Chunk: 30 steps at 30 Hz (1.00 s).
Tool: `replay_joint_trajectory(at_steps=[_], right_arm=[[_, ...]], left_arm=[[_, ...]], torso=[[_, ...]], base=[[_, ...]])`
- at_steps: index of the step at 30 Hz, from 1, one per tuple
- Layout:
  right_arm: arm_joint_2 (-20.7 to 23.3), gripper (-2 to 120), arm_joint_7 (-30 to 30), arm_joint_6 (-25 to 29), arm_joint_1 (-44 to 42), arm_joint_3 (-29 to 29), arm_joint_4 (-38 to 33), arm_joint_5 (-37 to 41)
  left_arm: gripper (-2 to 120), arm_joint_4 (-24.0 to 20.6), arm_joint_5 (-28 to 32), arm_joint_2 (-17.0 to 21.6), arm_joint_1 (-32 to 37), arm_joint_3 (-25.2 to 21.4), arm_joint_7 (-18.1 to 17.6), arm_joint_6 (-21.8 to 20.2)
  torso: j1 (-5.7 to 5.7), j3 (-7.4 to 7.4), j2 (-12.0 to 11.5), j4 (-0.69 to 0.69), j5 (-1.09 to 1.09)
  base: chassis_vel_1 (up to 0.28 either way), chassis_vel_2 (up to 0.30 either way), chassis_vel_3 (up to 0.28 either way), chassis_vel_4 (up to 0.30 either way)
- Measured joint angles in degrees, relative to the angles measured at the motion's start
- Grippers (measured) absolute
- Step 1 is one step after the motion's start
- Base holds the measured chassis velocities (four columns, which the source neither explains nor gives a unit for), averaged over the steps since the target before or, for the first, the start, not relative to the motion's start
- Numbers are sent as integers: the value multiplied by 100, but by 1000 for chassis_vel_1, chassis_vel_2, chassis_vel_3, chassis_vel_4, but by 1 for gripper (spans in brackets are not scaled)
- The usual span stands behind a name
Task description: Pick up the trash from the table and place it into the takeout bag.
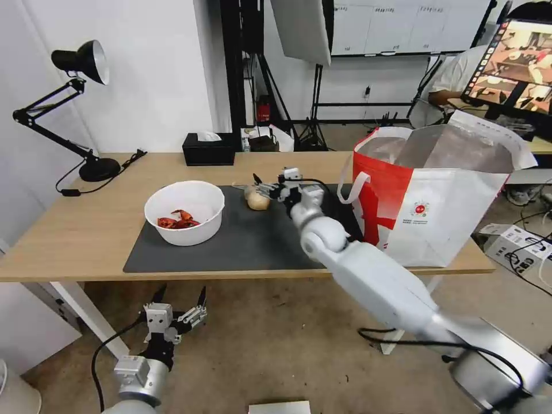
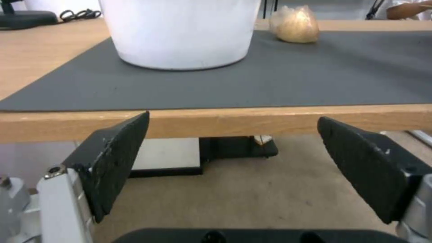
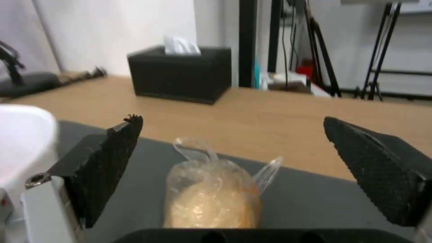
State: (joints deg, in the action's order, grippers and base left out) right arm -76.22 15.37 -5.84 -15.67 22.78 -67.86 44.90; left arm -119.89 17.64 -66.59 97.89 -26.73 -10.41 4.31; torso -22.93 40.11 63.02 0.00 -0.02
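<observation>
A black desk lamp [image 1: 80,103] stands at the upper left of the head view, at the left end of the worktop [image 1: 75,230]. The left claw [image 1: 179,300] hangs at the lower left of that frame, below the worktop's front edge, with its fingers [image 2: 112,162] spread and nothing between them. A dark grey mat [image 1: 253,241] covers the centre of the worktop. The white bowl [image 1: 184,212] sits on the left part of the mat and contains red crayfish shells [image 1: 177,220]. A black tissue box [image 1: 209,149] stands at the back edge of the worktop, above the bowl in the frame. The beige plastic-wrapped ball [image 1: 257,199] lies on the mat near its far edge, at frame centre. The right claw [image 1: 261,187] reaches in from the lower right and is positioned at the ball, its fingers [image 3: 106,165] spread wide to either side of the ball without gripping it. The takeout bag [image 1: 437,201] stands upright on the right end of the worktop, at the right of the frame, its top open and its silver lining visible.
</observation>
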Motion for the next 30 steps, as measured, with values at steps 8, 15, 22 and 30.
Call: replay_joint_trajectory(at_steps=[8, 15, 22, 30], right_arm=[[-541, 100, -221, -514, 283, 57, 838, -145], [-788, 100, -292, -731, 286, 52, 1220, -407], [-804, 100, -226, -799, 181, 45, 1274, -533], [-811, 96, -80, -856, 132, 51, 1326, -552]], left_arm=[[100, 17, 23, -1, -6, -23, -1, 6], [100, 23, 33, -5, -8, -31, 0, 26], [100, 67, 39, 4, -21, -30, -1, 74], [100, 88, 45, 4, -38, -11, -1, 88]], torso=[[0, 0, 0, 0, 0], [0, 0, 1, 0, 1], [1, 0, 1, -1, 1], [1, 0, 1, -1, 2]], base=[[0, 0, 0, 0], [0, 0, 0, 0], [0, 0, 0, 0], [0, 0, 0, 0]])
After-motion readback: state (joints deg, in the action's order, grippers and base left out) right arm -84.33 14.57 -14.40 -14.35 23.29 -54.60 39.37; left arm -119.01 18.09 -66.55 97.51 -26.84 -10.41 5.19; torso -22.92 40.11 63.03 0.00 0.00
